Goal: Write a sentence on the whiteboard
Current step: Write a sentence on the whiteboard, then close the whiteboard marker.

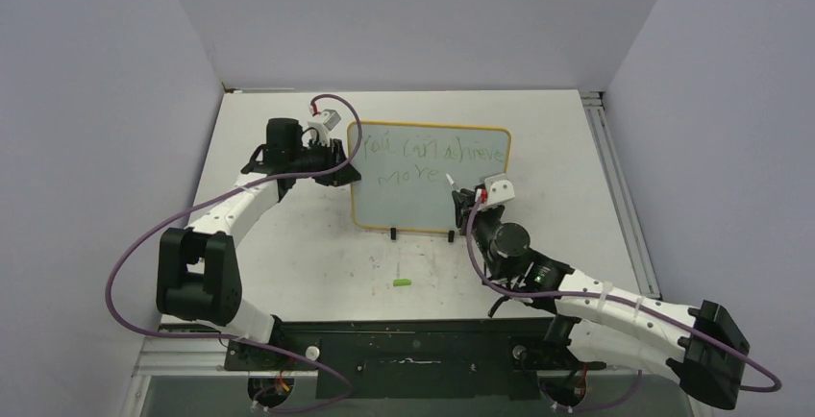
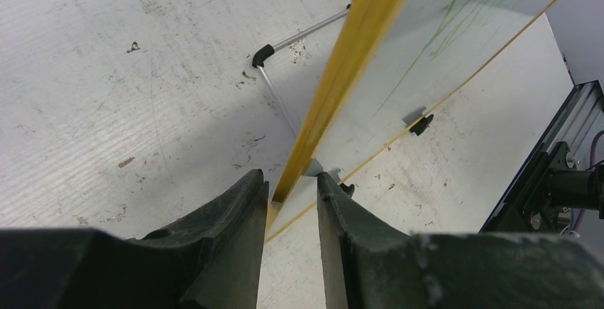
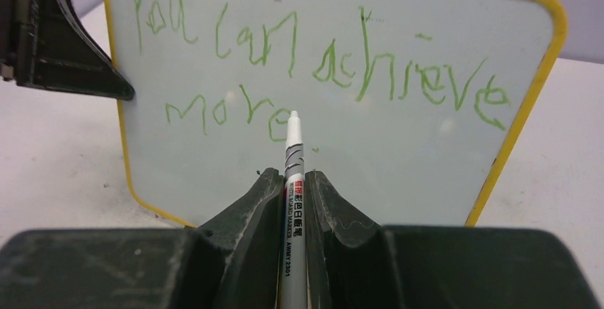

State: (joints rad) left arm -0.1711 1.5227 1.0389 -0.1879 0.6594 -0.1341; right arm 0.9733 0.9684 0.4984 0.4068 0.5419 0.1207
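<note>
- Left fingers (image 2: 258,188), slightly parted, pinch the whiteboard (image 1: 423,196) by its edge; a slip would likely topple it.
- Right fingers (image 3: 273,184) clamped tight on marker (image 3: 293,145); overpressing could smear sentence (image 3: 320,67).

the whiteboard (image 3: 427,166) reads "you can achieve more".

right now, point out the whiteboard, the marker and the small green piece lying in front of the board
whiteboard (image 3: 399,145): right wrist view, bare surface under the writing
marker (image 3: 293,154): right wrist view, white barrel above the jaws
small green piece (image 1: 402,283): top view, its middle
</note>
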